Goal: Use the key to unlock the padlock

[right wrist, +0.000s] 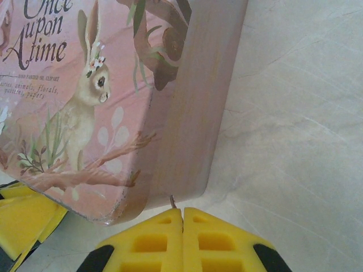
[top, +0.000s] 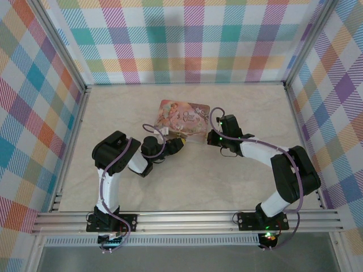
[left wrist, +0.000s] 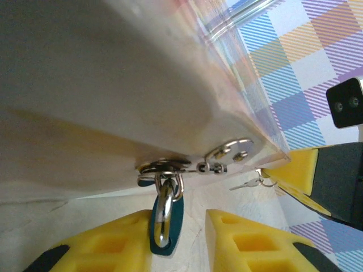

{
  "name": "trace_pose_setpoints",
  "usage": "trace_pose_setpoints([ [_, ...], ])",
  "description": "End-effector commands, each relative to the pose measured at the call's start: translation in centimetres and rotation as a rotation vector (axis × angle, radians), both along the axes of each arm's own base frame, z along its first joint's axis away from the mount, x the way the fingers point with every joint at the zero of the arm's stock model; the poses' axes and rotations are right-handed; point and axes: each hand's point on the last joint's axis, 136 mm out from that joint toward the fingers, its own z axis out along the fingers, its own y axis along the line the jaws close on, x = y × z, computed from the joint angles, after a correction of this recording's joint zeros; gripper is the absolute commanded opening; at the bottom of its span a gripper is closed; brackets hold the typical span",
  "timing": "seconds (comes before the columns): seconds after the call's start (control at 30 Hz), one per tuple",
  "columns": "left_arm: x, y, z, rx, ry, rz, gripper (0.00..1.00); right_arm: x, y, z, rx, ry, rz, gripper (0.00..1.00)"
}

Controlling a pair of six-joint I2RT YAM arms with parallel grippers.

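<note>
Pinching the key (left wrist: 248, 182) between pads pressed flat together, our right gripper (right wrist: 182, 220) lets only a thin metal tip poke out toward the near corner of the pink tin (right wrist: 85, 113). Our left gripper (left wrist: 180, 241) has its fingers apart, one on each side of the padlock (left wrist: 163, 215). The padlock dangles from the hasp (left wrist: 170, 167) on the tin's near wall and is not yet clamped. The key sits to the right of the padlock, near it but not touching. We judge the step in hand to be steadying the lock, so we should close the left fingers on its body first. Otherwise it may swing away when the key arrives. We cannot see the keyhole, so we should line the key up slowly over the table (right wrist: 295, 113). The hold on it looks shallow, so it may twist.
</note>
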Motion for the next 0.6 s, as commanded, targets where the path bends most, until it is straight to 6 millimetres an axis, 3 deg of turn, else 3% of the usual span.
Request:
trace_pose_setpoints([
  [0.0, 0.4, 0.5, -1.0, 0.009, 0.037, 0.007, 0.24, 0.3, 0.8, 0.7, 0.018, -0.026, 0.028, 0.00],
  [0.17, 0.2, 0.8, -1.5, 0.024, 0.064, 0.000, 0.16, 0.2, 0.8, 0.6, 0.017, -0.025, 0.027, 0.00],
  [0.57, -2.6, 0.9, -3.5, 0.180, 0.211, -0.118, 0.12, 1.0, 0.3, 0.8, -0.026, -0.045, 0.023, 0.00],
])
